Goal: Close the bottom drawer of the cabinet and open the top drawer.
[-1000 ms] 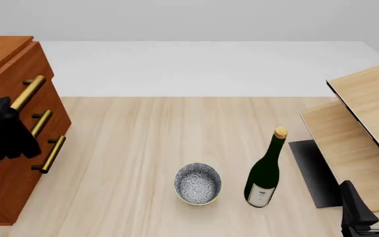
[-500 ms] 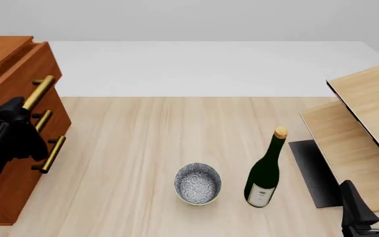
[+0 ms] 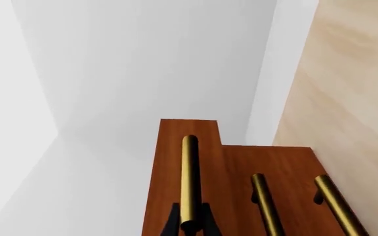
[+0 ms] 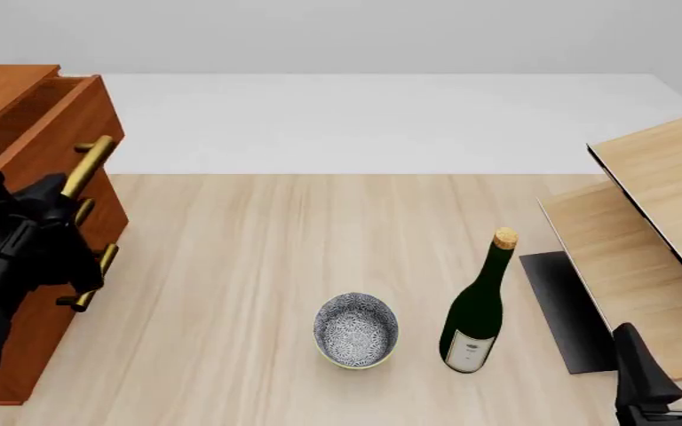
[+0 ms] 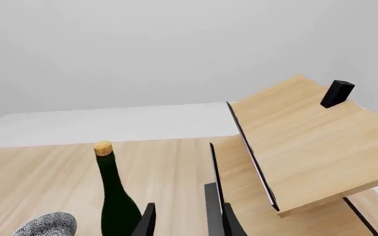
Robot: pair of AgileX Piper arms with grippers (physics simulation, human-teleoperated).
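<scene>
Cabinet first: the tall reddish-brown wooden cabinet [image 4: 15,222] with three stacked drawers stands at the far left, and my left pincer [image 4: 67,197] sits right against its front. I read its black fingers [image 3: 171,222] as closed around the brass bar handle [image 3: 189,182] of the uppermost drawer [image 4: 45,129]; the wrist view shows the bar running forward from between them. That top drawer juts out proud of the two below it, so I judge the opening pull to be the step in hand, only partly done.

Below the pincer, the lowest drawer [image 3: 314,169] with its own brass bar [image 4: 90,275] looks flush with the middle one, so I take the closing step as finished.

Next I need a straight pull away from the cabinet face, keeping the grip square on the bar so it does not slip off the end.

Well to the right of that pincer sit a speckled ceramic bowl [image 4: 355,330] and a dark green corked wine bottle [image 4: 479,306]. My right pincer [image 5: 183,221] hangs idle beyond them, fingers apart and holding nothing, beside the pale light-wood boards [image 4: 655,231].
</scene>
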